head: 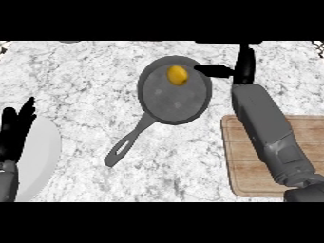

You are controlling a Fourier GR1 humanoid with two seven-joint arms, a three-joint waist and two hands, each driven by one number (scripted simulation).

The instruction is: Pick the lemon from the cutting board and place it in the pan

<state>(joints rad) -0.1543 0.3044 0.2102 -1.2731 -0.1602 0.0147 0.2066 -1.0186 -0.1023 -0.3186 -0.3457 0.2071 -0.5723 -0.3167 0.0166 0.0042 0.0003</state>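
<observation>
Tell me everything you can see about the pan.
The pan is a dark grey, round frying pan, metal by its look, lying flat on the marbled counter. Its long handle, with a slot near the end, points toward the lower left. A yellow lemon lies inside near the far rim. The right hand, open, hangs at the rim's upper right; whether it touches cannot be told. The cutting board lies apart at its right.
</observation>
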